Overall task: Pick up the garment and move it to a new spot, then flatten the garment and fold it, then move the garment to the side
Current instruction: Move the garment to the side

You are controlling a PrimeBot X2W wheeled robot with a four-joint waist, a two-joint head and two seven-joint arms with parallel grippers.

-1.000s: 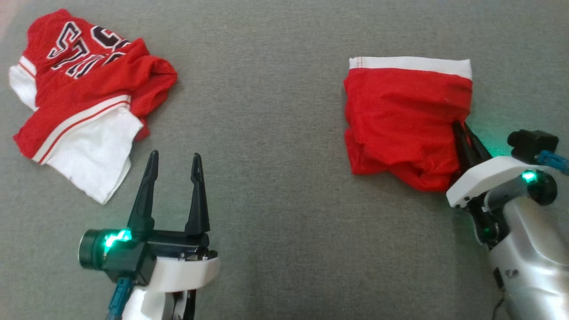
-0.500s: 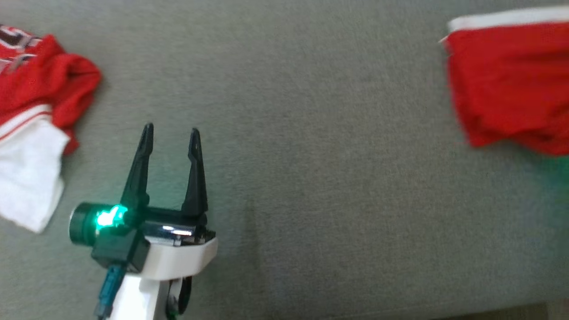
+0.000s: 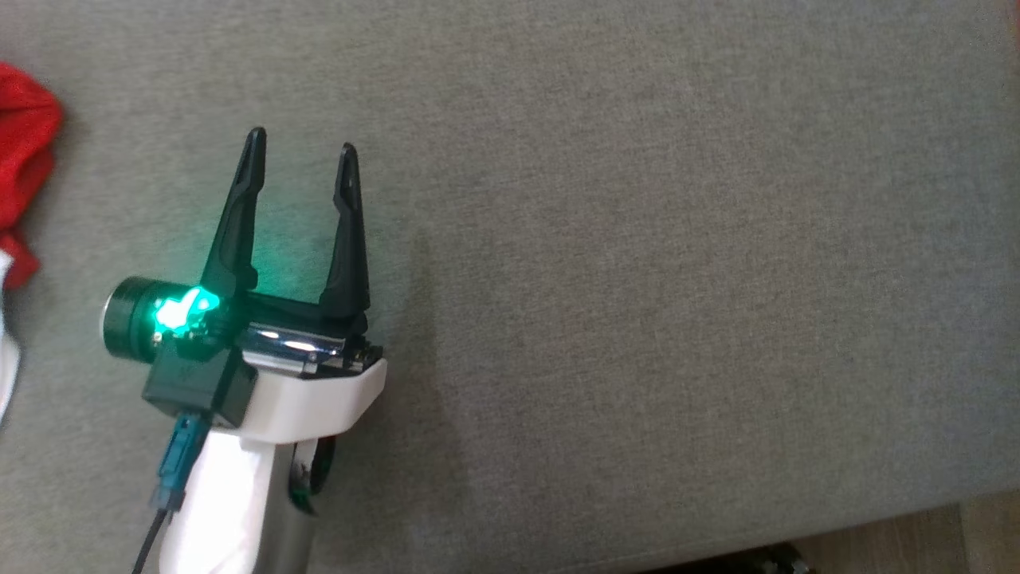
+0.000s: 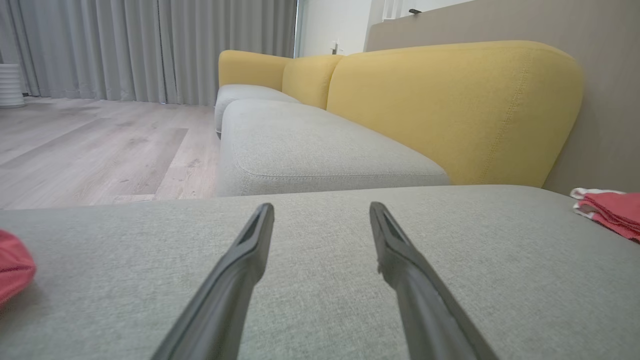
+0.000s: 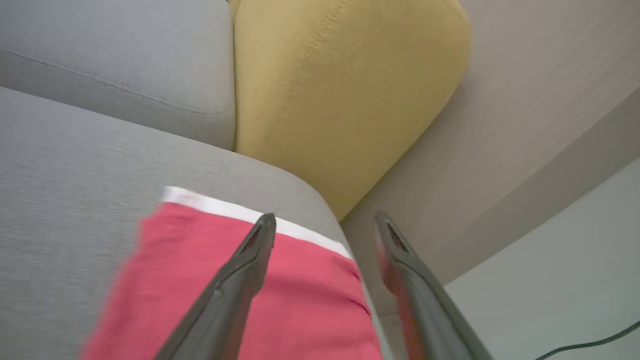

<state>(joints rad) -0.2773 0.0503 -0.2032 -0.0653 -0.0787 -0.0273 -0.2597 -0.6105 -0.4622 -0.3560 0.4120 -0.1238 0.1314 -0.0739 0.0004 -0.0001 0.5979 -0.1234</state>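
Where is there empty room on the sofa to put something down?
The big free patch is the grey cushion right of the open left gripper, out to its front edge. Crowded: the left edge, where a crumpled red garment lies, and the corner by the yellow backrest, where the folded garment lies under the open right gripper.

Bits Hard To See

In the right wrist view the folded garment [image 5: 300,300] looks smeary, its bottom runs off the picture, and a finger [image 5: 235,285] of the right gripper [image 5: 325,217] covers some of it. A dark cable [image 5: 590,344] is cut off at the corner. In the head view the red cloth [image 3: 24,151] is sliced by the left edge. A dark thing [image 3: 757,558] by the floor is too cut off to name.
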